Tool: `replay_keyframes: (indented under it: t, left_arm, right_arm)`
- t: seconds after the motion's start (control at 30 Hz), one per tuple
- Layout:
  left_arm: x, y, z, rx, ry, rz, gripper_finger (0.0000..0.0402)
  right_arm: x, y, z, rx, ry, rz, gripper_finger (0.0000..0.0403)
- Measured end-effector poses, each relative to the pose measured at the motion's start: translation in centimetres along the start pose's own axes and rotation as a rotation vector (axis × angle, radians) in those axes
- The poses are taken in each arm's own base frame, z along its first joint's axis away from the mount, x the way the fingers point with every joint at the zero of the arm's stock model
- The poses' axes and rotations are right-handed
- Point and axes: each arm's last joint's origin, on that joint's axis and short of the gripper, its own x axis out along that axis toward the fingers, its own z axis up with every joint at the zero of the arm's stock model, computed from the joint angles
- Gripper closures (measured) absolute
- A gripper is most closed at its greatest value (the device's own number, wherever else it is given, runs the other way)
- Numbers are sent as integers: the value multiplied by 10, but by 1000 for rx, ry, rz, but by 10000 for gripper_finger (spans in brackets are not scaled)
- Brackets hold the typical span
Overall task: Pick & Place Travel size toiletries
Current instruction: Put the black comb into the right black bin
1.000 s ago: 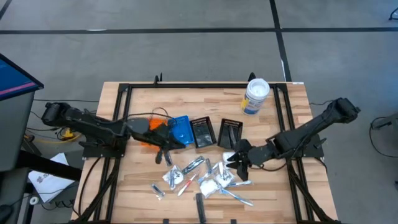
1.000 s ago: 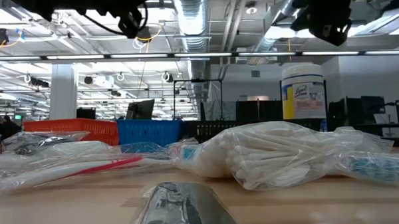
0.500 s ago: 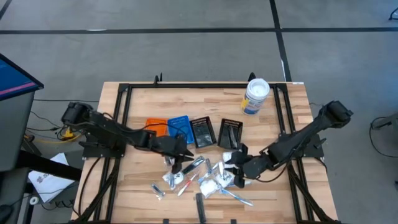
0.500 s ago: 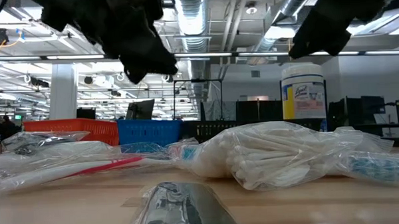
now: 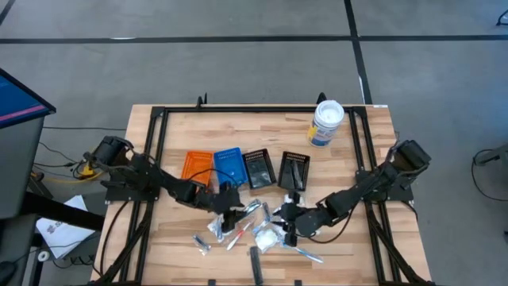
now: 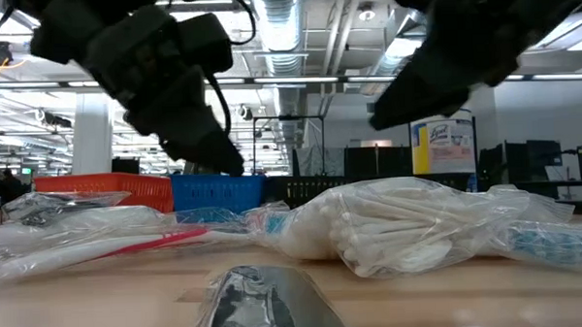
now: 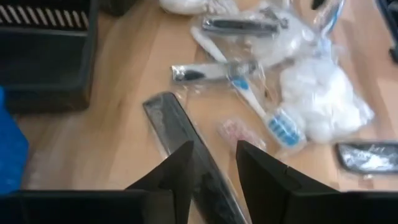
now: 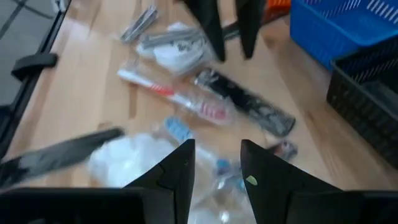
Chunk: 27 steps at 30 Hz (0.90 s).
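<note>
Moved: both arms have swung in over the heap; left pincer (image 5: pixel 231 213) now down from the orange bin (image 5: pixel 198 163) side, right pincer (image 5: pixel 289 223) down too.
Pincers: each a slot apart, nothing held.
Toiletries (image 5: pixel 262 225): heaped on the counter (image 5: pixel 341 167) below the bins — toothbrush (image 7: pixel 264 111), black comb (image 7: pixel 186 143), bag of cotton swabs (image 7: pixel 323 102), nail clipper (image 7: pixel 239 25).
Handling: likely light, slippery film; pinch the comb's stiff spine, or a loose fold of bag.
Writing: white tub (image 5: pixel 326 123) has a blue label — Lysol.
</note>
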Motion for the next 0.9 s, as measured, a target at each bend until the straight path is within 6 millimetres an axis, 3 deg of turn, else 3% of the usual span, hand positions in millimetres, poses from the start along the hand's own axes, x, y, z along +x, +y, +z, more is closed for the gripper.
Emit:
replay_keyframes:
  t: [0.17,0.4,0.6,0.77,0.9]
  left_arm:
    - [-4,-12,-6,57,-39,62,305]
    - [2,-13,-12,59,-25,76,324]
    - [19,-26,-29,74,48,48,333]
    - [35,-45,-28,138,71,-5,337]
    - [41,-48,-24,146,112,20,336]
  right_arm:
    - [10,-7,3,23,-24,-19,285]
    - [20,-27,14,73,-56,-87,285]
    - [18,-23,11,58,-46,-67,285]
    - [17,-21,11,45,-50,-65,285]
    - [17,-20,11,44,-52,-62,285]
